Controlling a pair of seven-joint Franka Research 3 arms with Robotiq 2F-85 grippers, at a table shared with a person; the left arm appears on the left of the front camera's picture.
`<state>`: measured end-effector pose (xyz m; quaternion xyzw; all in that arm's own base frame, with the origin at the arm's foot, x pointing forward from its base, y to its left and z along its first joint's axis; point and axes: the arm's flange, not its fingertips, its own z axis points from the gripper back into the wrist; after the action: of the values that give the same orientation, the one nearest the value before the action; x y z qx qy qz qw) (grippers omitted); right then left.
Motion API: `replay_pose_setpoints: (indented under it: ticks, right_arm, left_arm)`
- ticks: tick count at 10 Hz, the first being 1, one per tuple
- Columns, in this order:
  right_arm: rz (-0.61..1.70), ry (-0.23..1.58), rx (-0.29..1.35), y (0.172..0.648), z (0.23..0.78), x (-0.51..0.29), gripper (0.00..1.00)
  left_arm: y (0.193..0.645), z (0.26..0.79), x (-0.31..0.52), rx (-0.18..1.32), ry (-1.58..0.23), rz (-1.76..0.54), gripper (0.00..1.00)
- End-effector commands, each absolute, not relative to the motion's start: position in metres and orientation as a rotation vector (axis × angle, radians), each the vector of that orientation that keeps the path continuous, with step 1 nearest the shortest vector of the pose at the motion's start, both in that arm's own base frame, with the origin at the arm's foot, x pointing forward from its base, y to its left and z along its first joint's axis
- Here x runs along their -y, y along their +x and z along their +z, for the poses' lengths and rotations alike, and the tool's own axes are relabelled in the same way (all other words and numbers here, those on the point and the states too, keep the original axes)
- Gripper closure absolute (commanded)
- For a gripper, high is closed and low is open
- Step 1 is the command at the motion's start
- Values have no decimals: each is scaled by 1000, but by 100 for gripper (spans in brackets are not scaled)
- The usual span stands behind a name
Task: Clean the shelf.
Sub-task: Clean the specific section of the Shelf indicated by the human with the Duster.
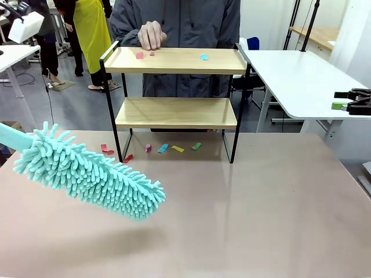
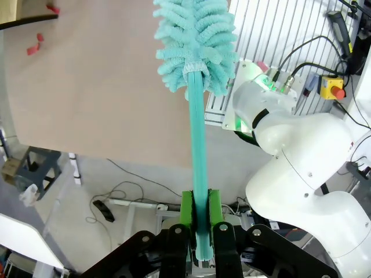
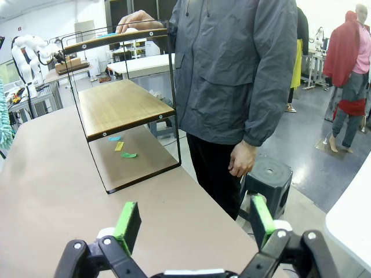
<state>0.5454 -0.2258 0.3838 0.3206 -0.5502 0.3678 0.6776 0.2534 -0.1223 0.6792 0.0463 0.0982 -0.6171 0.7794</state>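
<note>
Front view: one shelf [image 1: 174,113], two wooden boards in a thin black frame, standing at the far middle of the table [image 1: 261,208]. Three scraps on the top board [image 1: 174,62]: one red [image 1: 139,55], one small pink [image 1: 152,54], one blue [image 1: 203,57]. Seven more scraps on the table around the shelf's legs: three red, one pink, one blue, one yellow, one green. One teal duster [image 1: 93,174], fluffy head tilted above the table's near left. Left fingers [image 2: 201,205] pressed in on the duster's handle, green pads on either side of it. Right fingers [image 3: 193,223] spread wide with nothing between them, above the table's right end, well apart from the shelf. One person [image 1: 185,23] in a grey jacket just behind the shelf, one hand [image 1: 152,35] resting on the top board's back edge, the other hanging at the side. Table shiny, pale brown. One white table [image 1: 290,81] to the right, one black stool [image 3: 266,179] on the grey floor; more tables and people farther back.
</note>
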Motion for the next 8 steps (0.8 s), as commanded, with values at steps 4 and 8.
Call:
replay_pose_setpoints:
  ticks: [4,8]
  right_arm:
    - [832,720,1240,546,387,224,0]
    - [832,720,1240,546,387,224,0]
  left_arm:
    - [251,676,120,-204,81,-1329,87]
    - [251,676,120,-204,81,-1329,87]
